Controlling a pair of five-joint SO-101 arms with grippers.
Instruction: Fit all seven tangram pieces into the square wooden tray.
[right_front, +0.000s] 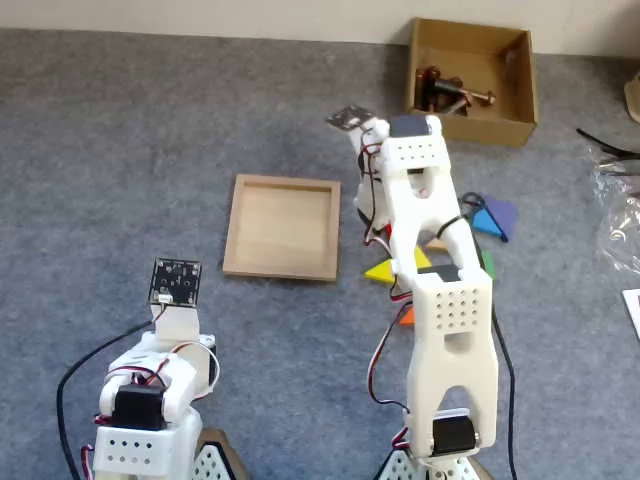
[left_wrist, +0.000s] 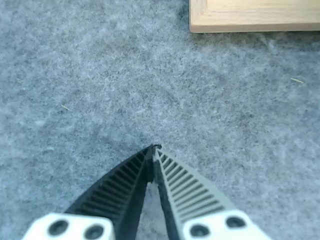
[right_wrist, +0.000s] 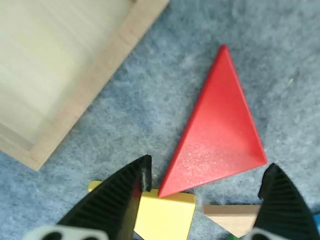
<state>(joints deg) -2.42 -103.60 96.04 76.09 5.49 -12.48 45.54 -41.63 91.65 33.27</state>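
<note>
The square wooden tray (right_front: 281, 227) lies flat on the grey desk (right_front: 120, 150), ahead of the left arm. The left gripper (left_wrist: 154, 150) hangs low over bare felt, short of the tray's near edge, with its jaws pressed together. The right gripper (right_wrist: 207, 170) is spread wide above the red triangle (right_wrist: 215, 125), clasping nothing. This triangle lies on the desk just beside the tray. A yellow piece (right_wrist: 167, 212) touches its corner, next to a plain wooden piece (right_wrist: 232, 220). A blue piece (right_front: 484, 223) and a purple piece (right_front: 503, 213) lie farther right.
</note>
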